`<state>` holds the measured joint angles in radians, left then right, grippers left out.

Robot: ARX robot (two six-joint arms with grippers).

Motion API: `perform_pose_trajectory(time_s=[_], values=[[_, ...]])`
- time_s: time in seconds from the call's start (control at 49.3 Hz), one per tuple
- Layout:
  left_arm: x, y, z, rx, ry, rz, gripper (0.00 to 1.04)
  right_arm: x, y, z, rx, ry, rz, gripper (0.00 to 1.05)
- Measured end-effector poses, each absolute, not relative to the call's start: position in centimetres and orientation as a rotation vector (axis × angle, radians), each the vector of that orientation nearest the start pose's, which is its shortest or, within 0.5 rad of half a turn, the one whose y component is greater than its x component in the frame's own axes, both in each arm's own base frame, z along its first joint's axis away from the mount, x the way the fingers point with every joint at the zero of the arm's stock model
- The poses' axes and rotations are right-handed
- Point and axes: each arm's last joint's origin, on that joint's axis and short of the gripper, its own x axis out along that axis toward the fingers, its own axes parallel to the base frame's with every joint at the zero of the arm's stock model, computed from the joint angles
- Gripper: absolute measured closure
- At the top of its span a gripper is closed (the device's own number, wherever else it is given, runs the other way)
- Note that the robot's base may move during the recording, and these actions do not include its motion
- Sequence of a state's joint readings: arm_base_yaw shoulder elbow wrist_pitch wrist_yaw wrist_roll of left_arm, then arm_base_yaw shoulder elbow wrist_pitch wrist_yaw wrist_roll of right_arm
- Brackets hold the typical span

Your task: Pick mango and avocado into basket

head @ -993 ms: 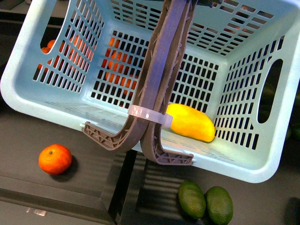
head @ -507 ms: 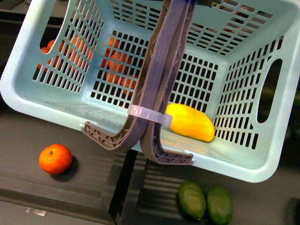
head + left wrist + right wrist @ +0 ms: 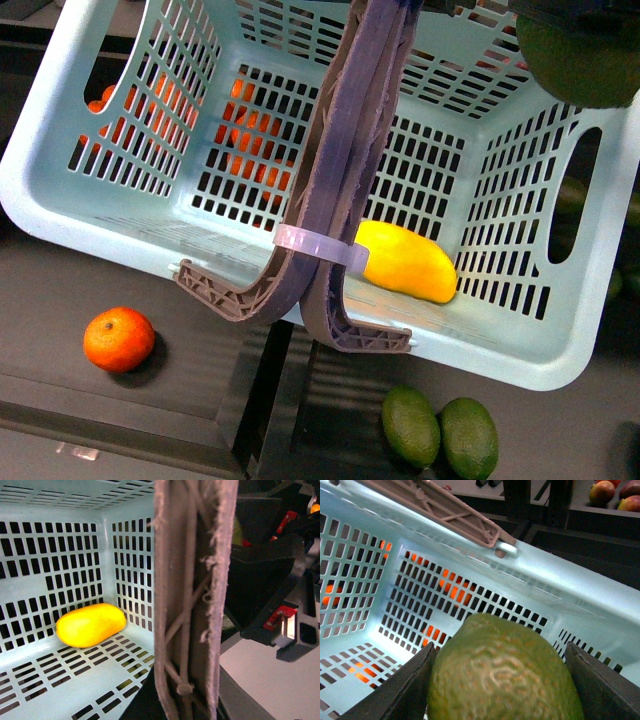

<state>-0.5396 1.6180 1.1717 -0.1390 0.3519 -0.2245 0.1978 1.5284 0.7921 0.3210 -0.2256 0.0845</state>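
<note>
The pale turquoise basket (image 3: 90, 230) hangs tilted, held up by its two brown-grey handles (image 3: 345, 170). My left gripper (image 3: 185, 700) is shut on those handles (image 3: 192, 580). The yellow mango (image 3: 408, 262) lies on the basket's slotted floor in a corner, and the left wrist view shows the mango (image 3: 90, 625) too. My right gripper (image 3: 502, 680) is shut on the green avocado (image 3: 505, 675), just above the basket's rim (image 3: 560, 615). In the front view the avocado (image 3: 580, 60) hangs at the top right over the basket's far corner.
An orange citrus fruit (image 3: 118, 340) lies on the dark table below the basket's left side. Two more green fruits (image 3: 410, 425) lie side by side near the front edge. Orange fruits (image 3: 240, 140) show through the lattice. Red-blushed fruits (image 3: 602, 491) sit on a far shelf.
The avocado in my right gripper has come into the front view at the top right, over the basket. The basket and mango have barely moved.
</note>
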Motion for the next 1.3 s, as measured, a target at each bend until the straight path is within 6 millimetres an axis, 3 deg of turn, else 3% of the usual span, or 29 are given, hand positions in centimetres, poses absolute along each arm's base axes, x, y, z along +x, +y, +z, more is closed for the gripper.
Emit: perform_pose_trajectory(time_s=[0.101,0.203,0.345,0.486,0.588,0.73,0.851,0.993,1.034,1.095,1.297], values=[[30.2,-19.3,26.3,-0.147,0.696,-0.793,0.97,31.0,6.8,21.8,0.104,0.381,0.359,0.06],[30.2,-19.3,26.3,-0.146,0.696,-0.793,0.97,30.5,6.6,23.0,0.113,0.318,0.327,0.08],[30.2,-19.3,26.3,-0.148,0.697,-0.787,0.97,26.8,5.3,26.3,0.161,0.147,0.238,0.08],[30.3,-19.3,26.3,-0.146,0.696,-0.789,0.97,22.9,4.1,27.1,0.211,0.054,0.136,0.08],[30.2,-19.3,26.3,-0.148,0.697,-0.79,0.97,19.1,3.4,25.6,0.23,0.028,0.063,0.08],[30.2,-19.3,26.3,-0.148,0.697,-0.792,0.97,14.7,1.8,21.3,0.24,0.045,-0.089,0.08],[30.2,-19.3,26.3,-0.148,0.697,-0.792,0.97,12.8,1.2,18.5,0.232,0.042,-0.178,0.08],[30.2,-19.3,26.3,-0.147,0.696,-0.79,0.97,12.5,1.1,18.4,0.231,0.026,-0.177,0.08],[30.2,-19.3,26.3,-0.147,0.697,-0.791,0.97,12.5,1.1,18.4,0.209,0.017,-0.134,0.11],[30.3,-19.2,26.3,-0.149,0.697,-0.789,0.97,12.3,0.6,18.3,0.12,0.007,-0.016,0.25],[30.2,-19.3,26.3,-0.148,0.697,-0.791,0.97,11.8,0.0,17.9,0.027,-0.001,-0.001,0.55]])
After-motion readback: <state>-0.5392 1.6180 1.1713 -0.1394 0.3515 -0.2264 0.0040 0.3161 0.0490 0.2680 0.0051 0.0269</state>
